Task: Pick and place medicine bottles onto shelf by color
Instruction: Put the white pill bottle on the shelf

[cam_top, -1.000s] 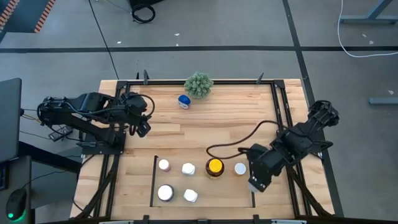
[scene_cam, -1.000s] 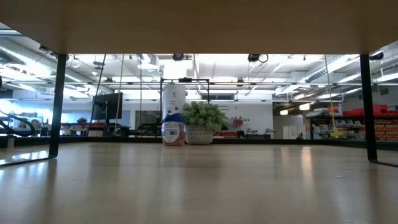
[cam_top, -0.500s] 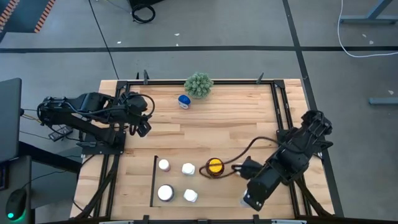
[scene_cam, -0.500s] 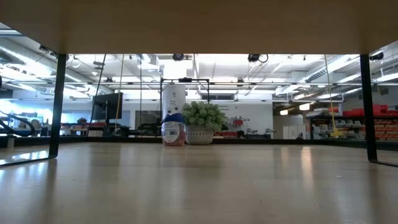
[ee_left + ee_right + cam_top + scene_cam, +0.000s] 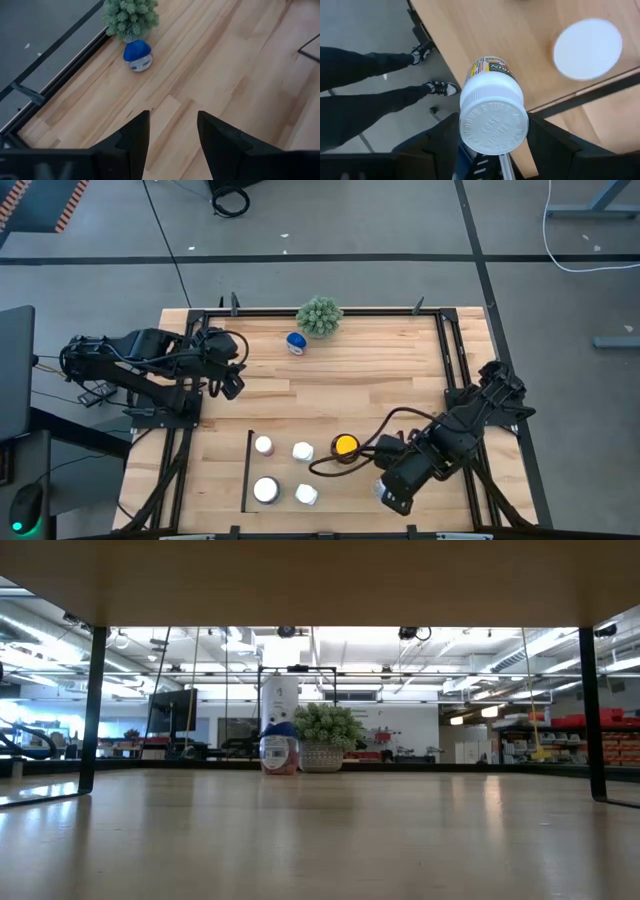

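Pale wood tabletop inside a black frame, grey workshop floor all round. Found the right gripper raised at the right end of the shelf, near the table's front edge. Saw it pinching a white-capped bottle across the body just under the cap, with the cap turned toward the wrist camera. Judged that bottle lifted off the wood, but could not confirm it from above. Glimpsed a person's legs and shoes on the floor beyond the table edge.

Found the left gripper waiting at the far left of the table, fingers spread with nothing between them. Saw it aimed toward the blue bottle, which sat just beside the green plant ball at the far edge.

Judged the bottles small, light and stiff, probably plastic, so unlikely to crush or break under a firm squeeze. Reckoned the glossy labels slippery and the ribbed caps the surer surface. Thought the best hold a level pinch across the body close under the cap, as with the one in hand. Expected the amber bottle, larger and yellow-capped, to need a wider spread.

Counted eight bottles in all:
- Six standing in the shelf, namely the amber one and five white-capped: and.
- One blue, well apart from the shelf by the plant.
- One white-capped in the right gripper.

Counted one plant ball, one shelf and two grippers.
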You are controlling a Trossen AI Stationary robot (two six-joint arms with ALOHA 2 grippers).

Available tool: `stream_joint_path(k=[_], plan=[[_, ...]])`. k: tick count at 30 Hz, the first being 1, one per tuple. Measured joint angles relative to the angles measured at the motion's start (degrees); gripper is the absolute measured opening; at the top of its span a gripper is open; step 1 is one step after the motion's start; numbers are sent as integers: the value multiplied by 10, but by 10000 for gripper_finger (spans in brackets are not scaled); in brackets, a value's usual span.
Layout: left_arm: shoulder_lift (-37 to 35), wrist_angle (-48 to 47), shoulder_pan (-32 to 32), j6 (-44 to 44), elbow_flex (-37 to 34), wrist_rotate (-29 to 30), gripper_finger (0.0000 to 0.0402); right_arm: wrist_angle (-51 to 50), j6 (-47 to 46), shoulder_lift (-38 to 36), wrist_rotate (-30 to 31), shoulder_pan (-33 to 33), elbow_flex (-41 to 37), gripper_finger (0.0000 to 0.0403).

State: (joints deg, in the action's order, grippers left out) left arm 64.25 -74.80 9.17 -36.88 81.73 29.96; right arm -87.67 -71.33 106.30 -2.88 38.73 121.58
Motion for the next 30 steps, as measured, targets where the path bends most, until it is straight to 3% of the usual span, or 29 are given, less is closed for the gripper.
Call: stream_joint_path(k=[10, 30], plan=[[0, 54, 0, -1, 0, 0, 172, 4, 38, 1, -4, -7, 0, 214], [0, 53, 0, -4, 0, 0, 172, 12, 36, 0, -4, -6, -12, 214]])
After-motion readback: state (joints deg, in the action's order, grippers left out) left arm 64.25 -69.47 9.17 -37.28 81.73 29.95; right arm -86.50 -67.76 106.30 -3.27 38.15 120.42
